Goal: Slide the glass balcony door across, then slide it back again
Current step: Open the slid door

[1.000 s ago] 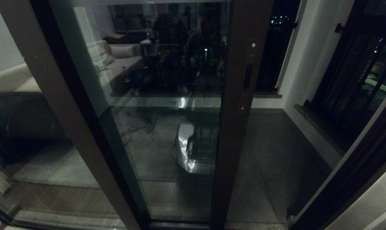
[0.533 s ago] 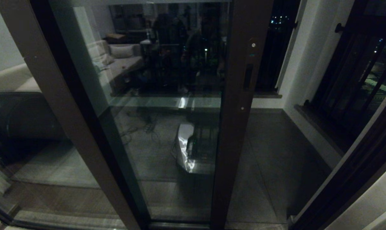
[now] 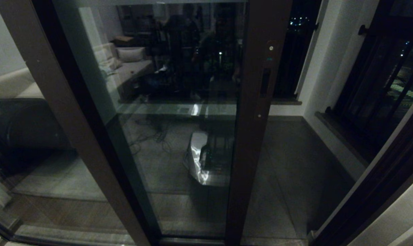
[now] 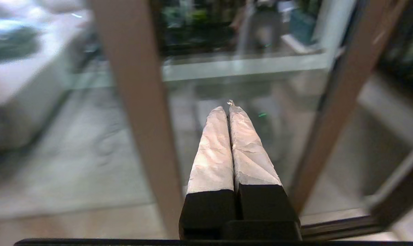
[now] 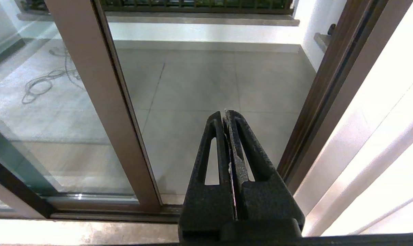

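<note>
On my far left in the head view I see the fixed glass panel (image 3: 39, 136) with its plain brown stile (image 3: 73, 136) running diagonally down toward the floor track. Just right of that stile is the glass balcony door (image 3: 179, 119), a tall reflective pane that mirrors a sofa and the room behind me. Its dark brown edge stile (image 3: 257, 112) stands upright near the middle of the view, carrying the narrow recessed handle slot (image 3: 265, 81) with a small screw (image 3: 271, 48) above it. Right of that stile the doorway is open onto the tiled balcony floor (image 3: 295, 164), bounded at the far right by the dark door jamb (image 3: 373, 191). Neither arm shows in the head view. From the left wrist camera, my left gripper (image 4: 229, 104) has its taped fingers (image 4: 215, 150) pressed together with nothing between them, pointing at the glass, clear of it. From the right wrist camera, my right gripper (image 5: 225, 114) is likewise clenched on nothing, hanging over the floor tiles in the open gap, between the door's stile and the jamb.
</note>
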Controlling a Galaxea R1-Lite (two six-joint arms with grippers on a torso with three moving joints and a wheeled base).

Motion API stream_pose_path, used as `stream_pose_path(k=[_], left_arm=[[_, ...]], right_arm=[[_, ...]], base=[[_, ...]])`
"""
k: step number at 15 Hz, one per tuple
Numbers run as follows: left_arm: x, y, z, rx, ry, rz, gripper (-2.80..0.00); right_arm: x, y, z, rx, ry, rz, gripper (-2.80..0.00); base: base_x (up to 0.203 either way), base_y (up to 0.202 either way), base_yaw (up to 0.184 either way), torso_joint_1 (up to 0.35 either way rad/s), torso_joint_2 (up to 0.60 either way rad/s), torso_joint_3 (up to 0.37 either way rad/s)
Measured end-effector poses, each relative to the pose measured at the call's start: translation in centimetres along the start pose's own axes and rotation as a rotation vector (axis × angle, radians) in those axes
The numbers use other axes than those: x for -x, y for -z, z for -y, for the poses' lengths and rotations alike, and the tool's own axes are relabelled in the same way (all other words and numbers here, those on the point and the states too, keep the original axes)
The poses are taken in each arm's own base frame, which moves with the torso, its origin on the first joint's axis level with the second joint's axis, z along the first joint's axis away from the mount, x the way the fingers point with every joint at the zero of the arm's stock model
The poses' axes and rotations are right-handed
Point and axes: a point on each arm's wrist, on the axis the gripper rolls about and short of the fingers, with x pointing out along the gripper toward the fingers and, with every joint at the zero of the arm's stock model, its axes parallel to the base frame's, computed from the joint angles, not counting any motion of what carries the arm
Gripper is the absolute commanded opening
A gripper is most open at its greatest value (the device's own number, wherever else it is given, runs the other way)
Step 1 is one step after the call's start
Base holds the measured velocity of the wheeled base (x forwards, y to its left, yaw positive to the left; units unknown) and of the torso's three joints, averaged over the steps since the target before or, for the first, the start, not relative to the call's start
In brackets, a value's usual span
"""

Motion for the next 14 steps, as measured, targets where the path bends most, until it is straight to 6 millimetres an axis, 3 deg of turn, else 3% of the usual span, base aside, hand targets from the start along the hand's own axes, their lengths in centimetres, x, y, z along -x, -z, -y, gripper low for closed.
stream_pose_path(k=[4,6,11,14], left_arm=[[-7.5,-5.4,-1.2,0.063,0.077,-0.016,-2.80],[-11.0,-6.9,-0.2,0.109,0.144,-0.022,-2.80],[-19.3,-11.3,6.9,0.224,0.220,0.006,-2.80],[-22.6,-11.1,11.8,0.232,0.306,-0.033,-2.80]], right_arm=[[0.0,0.0,0.0,0.000,0.000,0.000,-2.80],[0.0,0.0,0.0,0.000,0.000,0.000,-2.80],[0.0,0.0,0.0,0.000,0.000,-0.001,-2.80],[0.0,0.0,0.0,0.000,0.001,0.000,-2.80]], base=[[0.000,0.000,0.000,0.000,0.00,0.000],[0.000,0.000,0.000,0.000,0.00,0.000],[0.000,0.000,0.000,0.000,0.00,0.000],[0.000,0.000,0.000,0.000,0.00,0.000]])
